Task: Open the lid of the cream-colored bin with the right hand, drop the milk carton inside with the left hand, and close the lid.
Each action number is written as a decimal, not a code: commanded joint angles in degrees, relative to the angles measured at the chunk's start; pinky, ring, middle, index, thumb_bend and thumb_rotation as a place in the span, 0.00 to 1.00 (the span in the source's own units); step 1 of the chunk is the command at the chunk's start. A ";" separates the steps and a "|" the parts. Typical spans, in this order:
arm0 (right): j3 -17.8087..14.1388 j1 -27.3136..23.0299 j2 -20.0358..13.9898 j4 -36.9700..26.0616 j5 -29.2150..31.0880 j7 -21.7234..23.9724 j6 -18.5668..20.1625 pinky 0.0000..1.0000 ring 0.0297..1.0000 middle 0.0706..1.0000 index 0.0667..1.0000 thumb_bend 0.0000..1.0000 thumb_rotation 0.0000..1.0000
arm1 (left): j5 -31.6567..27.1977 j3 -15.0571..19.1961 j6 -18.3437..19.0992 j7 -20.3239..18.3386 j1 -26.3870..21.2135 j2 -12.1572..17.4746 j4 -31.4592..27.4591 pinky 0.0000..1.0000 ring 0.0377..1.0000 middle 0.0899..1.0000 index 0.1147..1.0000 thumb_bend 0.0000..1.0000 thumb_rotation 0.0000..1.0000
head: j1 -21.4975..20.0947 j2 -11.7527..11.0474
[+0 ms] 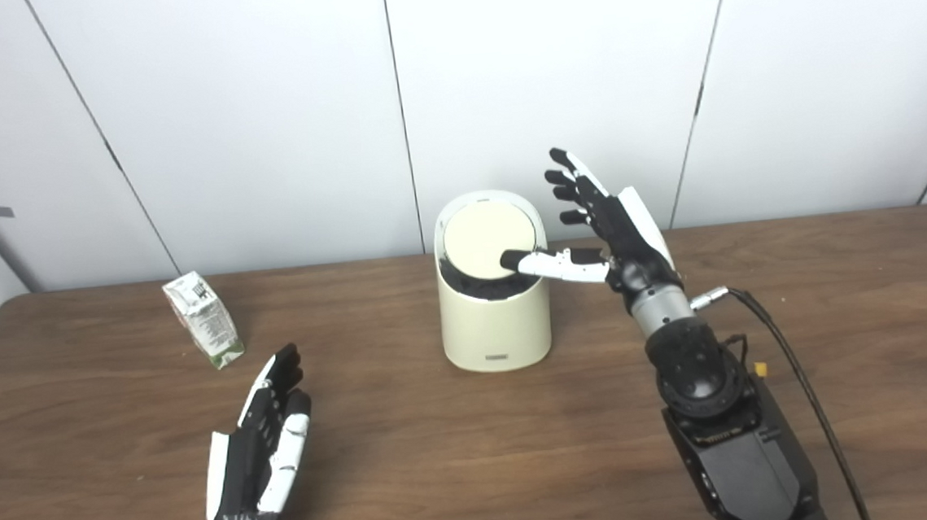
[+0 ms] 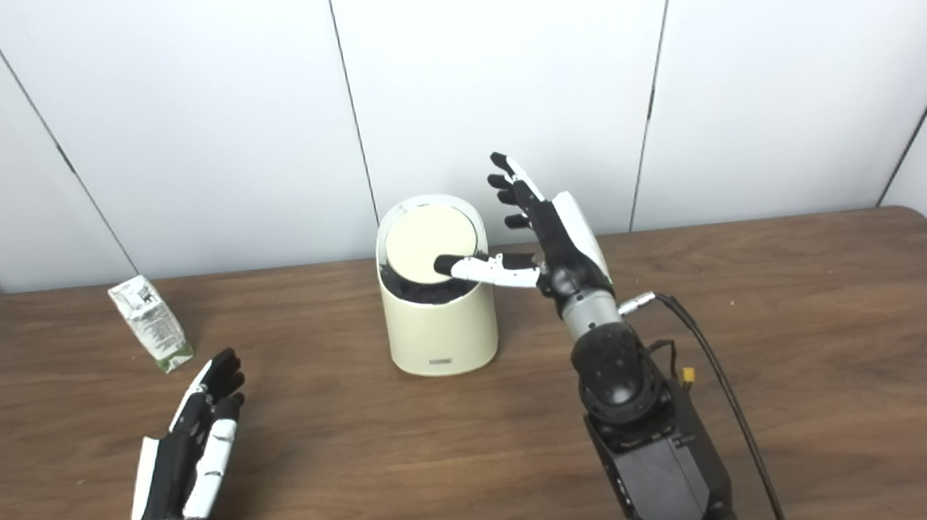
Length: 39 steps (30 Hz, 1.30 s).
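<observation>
Pressing my thumb onto the round cream lid (image 1: pixel 482 241) of the cream-coloured cylindrical plastic bin (image 1: pixel 495 323), my right hand (image 1: pixel 612 229) has its other fingers spread upward, holding nothing. The lid is shut, with a dark shiny rim at its front edge. My left hand (image 1: pixel 260 449) is held edge-on above the brown wooden table (image 1: pixel 445 457), fingers straight and close together, empty. The small white-and-green milk carton (image 1: pixel 203 319) stands leaning, just beyond my left hand and well left of the bin. In the right eye view more of the table's right end shows. Print on the carton and a small mark at the bin's base are too small to read. Bare tabletop lies between carton and bin.
</observation>
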 commanded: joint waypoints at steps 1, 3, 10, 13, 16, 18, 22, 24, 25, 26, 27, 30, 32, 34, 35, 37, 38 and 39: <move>0.19 -3.73 0.21 0.37 -0.78 -1.25 -2.74 0.75 0.86 0.89 0.94 0.82 0.32 | -0.41 -1.15 -0.38 0.44 3.68 -1.83 3.23 0.90 0.91 0.91 0.93 0.48 0.72 | 0.07 0.02; 0.34 -4.52 0.20 1.93 -0.87 -1.54 -3.25 0.76 0.87 0.89 0.94 0.81 0.32 | -0.17 -1.16 -0.20 0.62 3.76 -1.99 3.16 0.90 0.91 0.91 0.93 0.50 0.71 | 0.13 0.13; 0.49 -6.65 0.81 5.82 -0.28 -1.98 -3.77 0.77 0.88 0.89 0.94 0.80 0.35 | 0.13 -1.23 -0.24 0.66 3.61 -2.06 3.14 0.90 0.91 0.91 0.93 0.49 0.70 | 0.59 0.34; 0.90 -7.25 0.75 7.28 -1.08 -2.68 -4.05 0.74 0.86 0.89 0.94 0.80 0.34 | 0.00 -1.20 0.00 0.75 3.59 -2.31 3.13 0.90 0.91 0.91 0.93 0.49 0.69 | 0.78 0.35; 1.40 -7.66 0.37 8.23 -1.56 -2.92 -4.26 0.71 0.84 0.88 0.94 0.81 0.35 | -0.17 -1.23 0.08 0.75 3.56 -2.59 3.11 0.92 0.92 0.91 0.93 0.49 0.71 | 0.90 0.42; 1.93 -7.91 -0.08 8.57 -2.38 -2.83 -4.28 0.72 0.85 0.88 0.94 0.81 0.35 | 0.24 -1.31 -0.06 0.89 3.52 -2.66 3.18 0.91 0.91 0.91 0.93 0.49 0.73 | 0.88 0.49; 3.34 -8.49 -1.29 9.36 -4.22 -2.81 -5.24 0.75 0.86 0.88 0.94 0.82 0.33 | 1.10 -1.44 -0.36 1.22 3.56 -2.62 3.23 0.90 0.90 0.91 0.93 0.49 0.80 | 0.83 0.68; 4.34 -8.80 -2.21 9.78 -5.68 -3.01 -6.52 0.77 0.87 0.88 0.94 0.83 0.30 | 0.79 -1.42 -0.59 1.17 3.53 -2.75 3.26 0.90 0.90 0.91 0.93 0.49 0.80 | 0.80 0.78; 4.82 -8.97 -2.69 9.98 -6.34 -3.02 -7.23 0.78 0.87 0.87 0.94 0.84 0.29 | 0.66 -1.41 -0.66 1.11 3.50 -2.80 3.27 0.90 0.90 0.91 0.93 0.49 0.80 | 0.81 0.87; 5.21 -9.14 -3.10 10.19 -6.86 -3.08 -7.85 0.79 0.88 0.88 0.94 0.86 0.27 | 0.56 -1.40 -0.69 1.06 3.50 -2.83 3.26 0.90 0.90 0.91 0.93 0.49 0.80 | 0.81 0.87; 5.60 -9.33 -3.54 10.35 -7.55 -3.14 -8.43 0.79 0.88 0.88 0.94 0.87 0.26 | 0.44 -1.40 -0.68 0.99 3.48 -2.85 3.26 0.90 0.90 0.91 0.93 0.48 0.80 | 0.76 0.93; 6.96 -9.96 -4.99 10.46 -10.14 -3.02 -9.42 0.78 0.87 0.88 0.93 0.93 0.23 | 0.44 -1.44 -0.55 0.99 3.45 -2.97 3.21 0.90 0.91 0.92 0.93 0.50 0.80 | 0.68 1.21; 7.72 -10.32 -5.84 10.15 -11.54 -2.62 -9.70 0.79 0.86 0.89 0.93 0.95 0.22 | 0.91 -1.55 -0.60 1.14 3.40 -3.01 3.22 0.90 0.91 0.92 0.93 0.50 0.82 | 0.67 1.34; 8.60 -10.76 -6.77 9.97 -13.06 -2.33 -10.05 0.79 0.86 0.89 0.93 0.97 0.23 | 0.76 -1.57 -0.46 1.09 3.42 -3.16 3.13 0.90 0.91 0.92 0.94 0.50 0.81 | 0.74 1.55; 8.86 -10.90 -7.07 9.93 -13.60 -2.22 -10.20 0.79 0.86 0.89 0.93 0.98 0.23 | 0.53 -1.55 -0.34 1.03 3.43 -3.25 3.09 0.90 0.91 0.92 0.94 0.50 0.80 | 0.77 1.57; 10.01 -11.43 -8.11 9.63 -15.61 -1.93 -10.69 0.79 0.86 0.88 0.93 0.99 0.23 | 0.43 -1.64 -0.72 0.87 3.35 -3.24 3.34 0.91 0.91 0.92 0.94 0.49 0.79 | 0.83 1.71; 10.30 -11.57 -8.38 9.54 -16.19 -1.83 -10.89 0.80 0.86 0.89 0.93 0.99 0.21 | 0.50 -1.68 -0.84 0.83 3.33 -3.23 3.42 0.91 0.91 0.93 0.94 0.49 0.79 | 0.83 1.71; 10.69 -11.76 -8.66 9.42 -16.77 -1.78 -11.33 0.80 0.87 0.89 0.93 0.99 0.20 | 0.60 -1.71 -0.74 0.89 3.33 -3.31 3.37 0.91 0.91 0.92 0.94 0.49 0.79 | 0.88 1.76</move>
